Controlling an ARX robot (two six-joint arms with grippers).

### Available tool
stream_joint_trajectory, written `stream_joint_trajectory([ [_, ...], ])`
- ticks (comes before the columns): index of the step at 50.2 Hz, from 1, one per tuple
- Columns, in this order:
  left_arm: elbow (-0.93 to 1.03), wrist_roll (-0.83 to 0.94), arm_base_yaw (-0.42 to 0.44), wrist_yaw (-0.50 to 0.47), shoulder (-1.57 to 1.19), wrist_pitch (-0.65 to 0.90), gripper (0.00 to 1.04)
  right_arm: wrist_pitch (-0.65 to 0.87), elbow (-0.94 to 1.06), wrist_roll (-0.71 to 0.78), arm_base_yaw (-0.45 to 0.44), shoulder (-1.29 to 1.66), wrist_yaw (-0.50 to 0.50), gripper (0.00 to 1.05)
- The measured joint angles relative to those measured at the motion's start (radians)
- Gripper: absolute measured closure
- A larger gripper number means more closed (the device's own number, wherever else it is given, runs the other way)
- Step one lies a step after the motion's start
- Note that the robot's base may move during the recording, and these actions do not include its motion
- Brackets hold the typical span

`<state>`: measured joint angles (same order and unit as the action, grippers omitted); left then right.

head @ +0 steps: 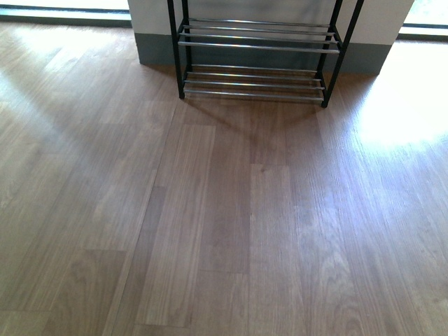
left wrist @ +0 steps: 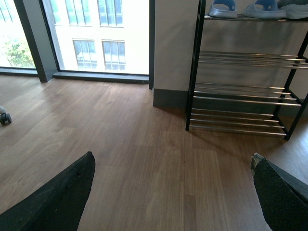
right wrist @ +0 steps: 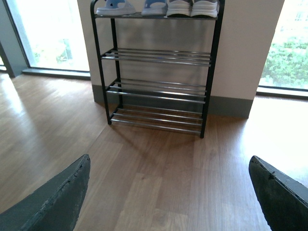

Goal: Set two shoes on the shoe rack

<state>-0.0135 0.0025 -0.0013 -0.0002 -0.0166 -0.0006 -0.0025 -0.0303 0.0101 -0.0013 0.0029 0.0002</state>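
Chrome bars and black side frames make up the shoe rack [head: 255,59], standing on the wooden floor [head: 224,224] against the wall, straight ahead of the robot and well apart from it. Neither arm shows in the front view. From the wrist cameras, the left gripper [left wrist: 173,192] and the right gripper [right wrist: 168,192] both have their fingers spread wide with nothing between them, only bare floor.

On the top shelf, the right wrist view shows a grey pair of sneakers [right wrist: 191,7] with white soles beside a pair of light blue shoes [right wrist: 132,6]; only their lower parts are in frame. If those grey sneakers are the task's two shoes, the job looks finished. No other shoe lies on the floor in any view.

The risk from here, I'd say, is mostly one of misjudging that: reaching again for shoes already shelved could drag them off the bars, which offer only thin rails for the soles to sit on. Any forward move with fingers this wide could also clip the rack's frame and shake the top row. A small castor wheel [left wrist: 5,117] sits off to the side near the window.
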Motion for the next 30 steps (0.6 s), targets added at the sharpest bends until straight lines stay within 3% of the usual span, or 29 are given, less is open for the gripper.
stream_joint_trajectory([
  [30,0.0,0.0,0.0,0.0,0.0,0.0,0.09,0.0,0.0,0.0,0.0,0.0,0.0,0.09],
])
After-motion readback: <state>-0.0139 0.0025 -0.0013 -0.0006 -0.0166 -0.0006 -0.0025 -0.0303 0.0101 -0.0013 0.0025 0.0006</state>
